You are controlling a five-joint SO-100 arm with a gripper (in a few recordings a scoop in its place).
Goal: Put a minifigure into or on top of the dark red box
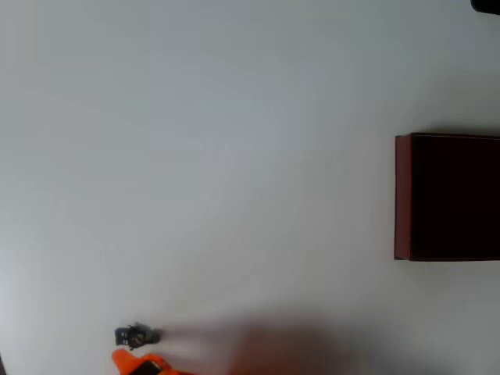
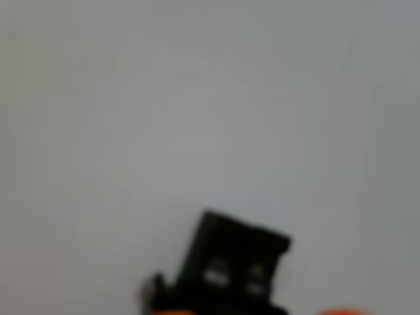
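The minifigure (image 1: 137, 336), tiny, dark grey and black, lies on the white table near the lower left of the overhead view. My orange gripper (image 1: 144, 364) pokes in from the bottom edge, just below the figure. In the wrist view the minifigure (image 2: 231, 261) is blurred and very close at the bottom centre. Slivers of orange fingertips (image 2: 344, 312) show at the bottom edge on either side of it, standing apart. The dark red box (image 1: 402, 195), with a near-black inside, stands at the right edge, far from the figure and gripper.
The white table (image 1: 234, 156) stretches bare between the figure and the box. A soft shadow of the arm falls along the bottom edge, right of the gripper. A small dark object (image 1: 486, 5) sits in the top right corner.
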